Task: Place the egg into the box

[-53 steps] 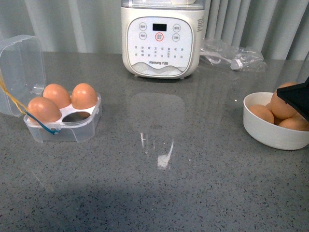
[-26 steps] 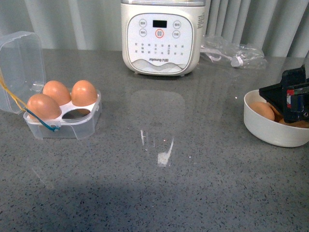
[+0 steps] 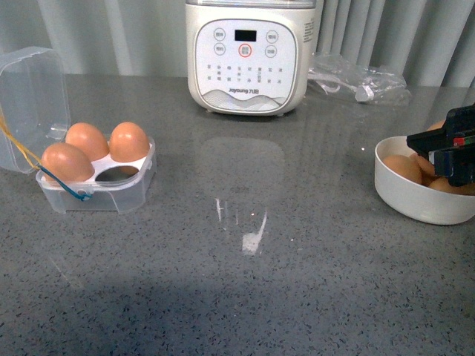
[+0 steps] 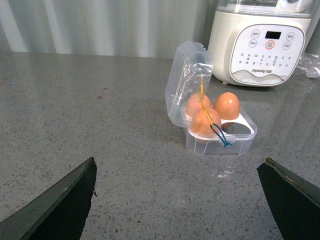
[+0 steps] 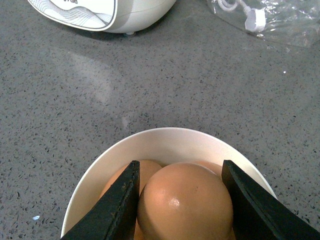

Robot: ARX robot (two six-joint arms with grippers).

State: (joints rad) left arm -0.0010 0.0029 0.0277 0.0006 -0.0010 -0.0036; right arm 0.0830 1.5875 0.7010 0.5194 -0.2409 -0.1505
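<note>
The task is mostly done but not finished. The box (image 3: 100, 185) sits at the left of the front view with its lid (image 3: 33, 104) thrown open at its left side. Three eggs (image 3: 129, 143) already fill three of its cells, and the empty cell (image 3: 119, 176), at the box's near right corner, shows bare plastic. One more egg would complete the set.

That egg (image 5: 185, 192) is still at the far right of the front view, inside the white bowl (image 3: 415, 208), lying on top of other eggs. It is well apart from the box, with the whole width of grey counter between them.

The right gripper (image 5: 181, 212) is down in the bowl with its two dark fingers (image 5: 120, 205) at a medium spread. They press against the egg's opposite flanks with no gap visible on either side, so it appears to be gripping the egg. The pictures do not show whether the egg has left its neighbours.

The left gripper (image 4: 177, 200) is spread wide, holds nothing, and faces the box from a distance.

What remains, by this reading, is lifting, carrying leftward and lowering into the vacant cell.
</note>
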